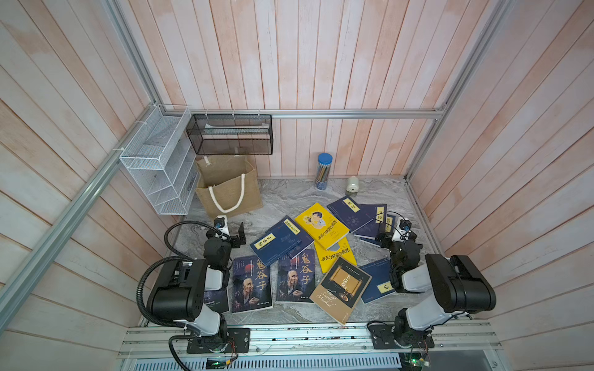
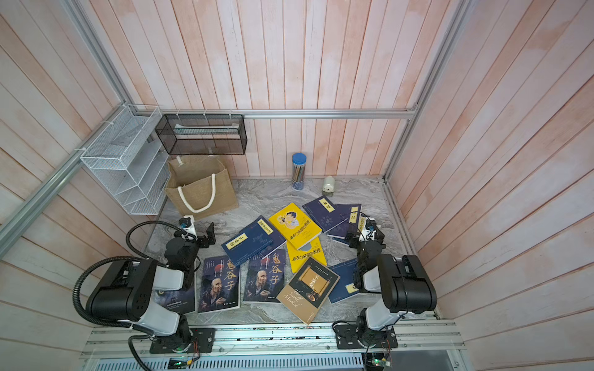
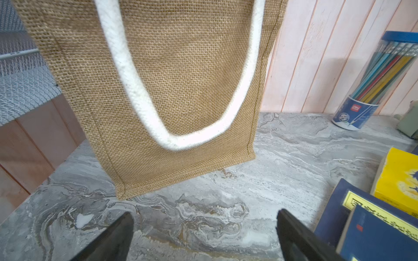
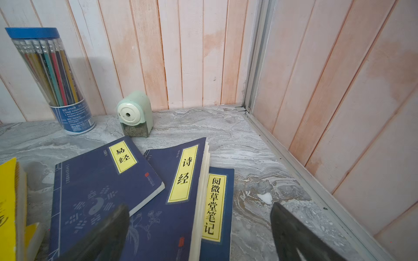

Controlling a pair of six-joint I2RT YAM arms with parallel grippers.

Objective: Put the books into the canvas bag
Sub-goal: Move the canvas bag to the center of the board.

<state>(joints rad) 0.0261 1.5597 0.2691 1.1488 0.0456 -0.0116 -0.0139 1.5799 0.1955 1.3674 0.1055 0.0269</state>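
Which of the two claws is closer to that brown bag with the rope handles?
The left. The left gripper hovers open just in front of the canvas bag, not touching it; the right gripper is far across, above the navy books.

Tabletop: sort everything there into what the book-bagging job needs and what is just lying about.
For the job:
- books, scattered flat, none bagged yet
- bag, standing upright in the back corner

Just lying about:
- pencil tub
- sharpener
- white rack
- black basket
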